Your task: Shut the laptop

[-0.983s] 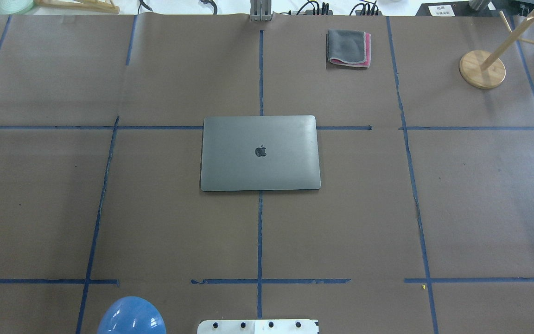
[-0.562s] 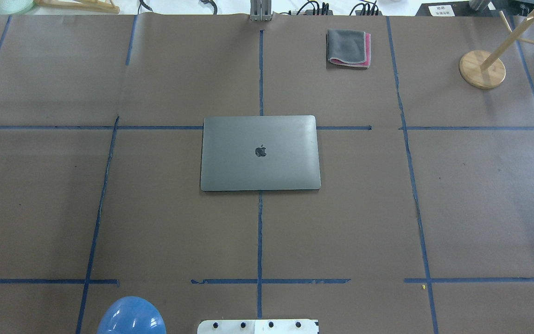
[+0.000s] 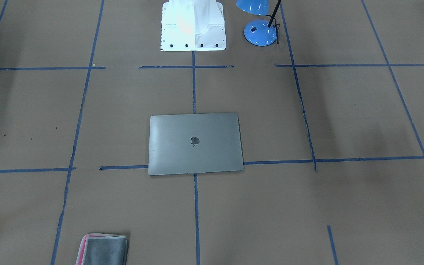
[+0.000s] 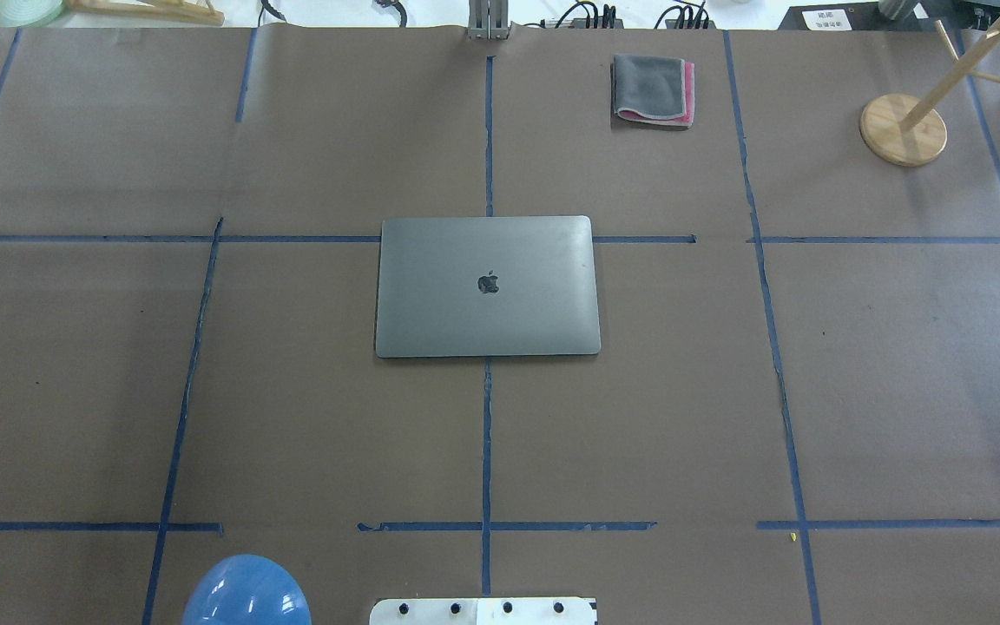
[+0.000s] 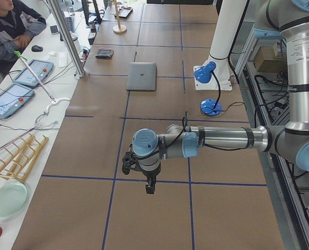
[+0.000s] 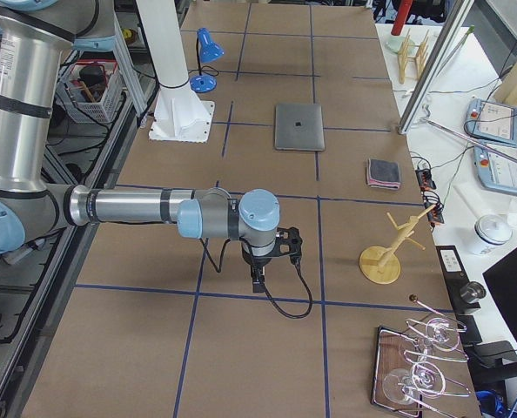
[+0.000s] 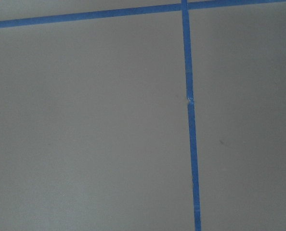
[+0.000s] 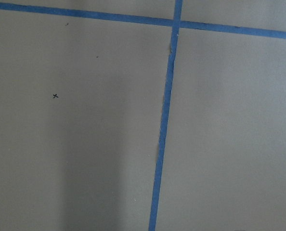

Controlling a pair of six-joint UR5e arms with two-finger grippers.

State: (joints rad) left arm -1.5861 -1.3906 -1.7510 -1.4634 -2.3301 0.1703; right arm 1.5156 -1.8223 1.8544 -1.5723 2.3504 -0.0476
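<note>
The laptop [image 4: 487, 286] lies flat at the table's middle with its lid down and the dark apple logo facing up; it also shows in the front-facing view [image 3: 195, 143]. No arm is in the overhead or front-facing views. My left gripper [image 5: 150, 187] shows only in the exterior left view, pointing down over bare table far from the laptop [image 5: 142, 76]. My right gripper [image 6: 258, 280] shows only in the exterior right view, also far from the laptop [image 6: 298, 126]. I cannot tell whether either is open or shut. Both wrist views show only brown paper and blue tape.
A folded grey-and-pink cloth [image 4: 653, 90] lies at the far side, right of centre. A wooden stand [image 4: 903, 128] is at the far right. A blue lamp [image 3: 260, 32] stands beside the white robot base [image 3: 193, 25]. An operator [image 5: 14, 26] sits beyond the table.
</note>
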